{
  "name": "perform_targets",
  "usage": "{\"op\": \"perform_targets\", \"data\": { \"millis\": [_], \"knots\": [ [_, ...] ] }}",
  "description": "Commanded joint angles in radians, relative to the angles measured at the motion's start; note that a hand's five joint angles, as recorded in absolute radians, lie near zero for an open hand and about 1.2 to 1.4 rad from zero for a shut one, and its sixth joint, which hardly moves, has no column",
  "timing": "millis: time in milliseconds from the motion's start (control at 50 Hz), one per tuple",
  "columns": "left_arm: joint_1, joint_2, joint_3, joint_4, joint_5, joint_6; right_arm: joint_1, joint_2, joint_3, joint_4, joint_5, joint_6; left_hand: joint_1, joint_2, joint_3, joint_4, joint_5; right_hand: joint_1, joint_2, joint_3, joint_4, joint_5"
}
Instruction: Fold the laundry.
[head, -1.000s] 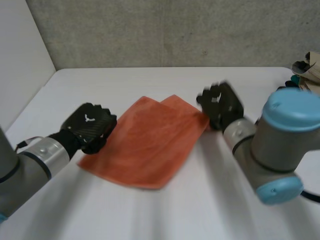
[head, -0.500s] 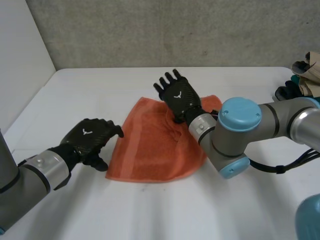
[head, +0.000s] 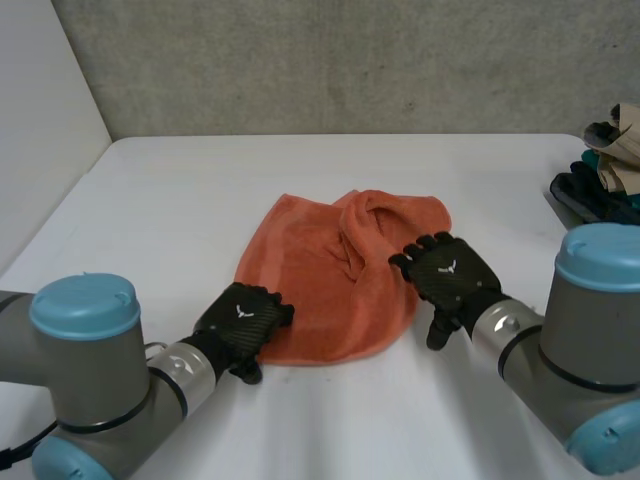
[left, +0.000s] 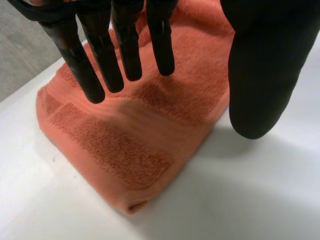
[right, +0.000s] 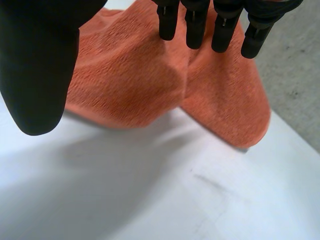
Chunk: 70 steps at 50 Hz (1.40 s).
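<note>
**Orange towel doubled at table centre; both hands released**

The towel (head: 320, 270) lies mid-table (head: 180, 200), folded over on itself into a rough rectangle. Its 7 o'clock corner is neat, and the left wrist view shows stacked layers and a flat woven band across the pile. The 1 o'clock part is untidy, with a raised, looping ridge and a crease running toward the middle.

The left hand (head: 240, 318) sits at the towel's 7 o'clock corner. Its fingers (left: 100, 55) are straight and spread above the cloth with the thumb held apart, grasping nothing.

The right hand (head: 448, 275) sits at the towel's 4 o'clock edge. Its fingers (right: 195, 25) are straight over the ridge with the thumb clear, also grasping nothing. Whether either hand touches the cloth cannot be judged.

A pile of dark and pale items (head: 605, 165) lies at the table's 2 o'clock edge, well apart from the towel.
</note>
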Motion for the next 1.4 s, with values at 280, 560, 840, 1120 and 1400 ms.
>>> {"op": "perform_targets", "data": {
  "millis": [280,560,840,1120,1400],
  "knots": [
    [0.001,-0.120,0.114,0.038,-0.021,0.037,-0.046,0.003,0.072,-0.045,-0.016,0.000,0.225,0.221,0.220,0.215,0.212,-0.056,-0.035,-0.032,-0.033,-0.043],
    [-0.003,-0.178,0.216,0.044,-0.027,0.037,-0.046,0.005,0.078,-0.045,-0.028,0.000,0.251,0.248,0.246,0.241,0.239,-0.056,-0.035,-0.032,-0.033,-0.043],
    [-0.007,-0.189,0.284,0.061,-0.102,0.035,-0.047,0.003,0.083,-0.043,-0.013,0.003,0.900,0.896,0.895,0.890,0.887,-0.056,-0.035,-0.032,-0.033,-0.043],
    [-0.026,0.035,0.193,0.110,-0.130,0.021,-0.044,0.032,-0.026,-0.020,0.064,0.238,0.900,0.896,0.895,0.890,0.887,-0.056,-0.035,-0.032,-0.033,-0.043],
    [-0.026,-0.059,0.177,0.075,-0.130,0.033,-0.044,0.057,-0.034,0.021,0.050,0.252,0.132,0.128,0.127,0.121,0.119,-0.056,-0.035,-0.032,-0.033,-0.043]
  ]
}}
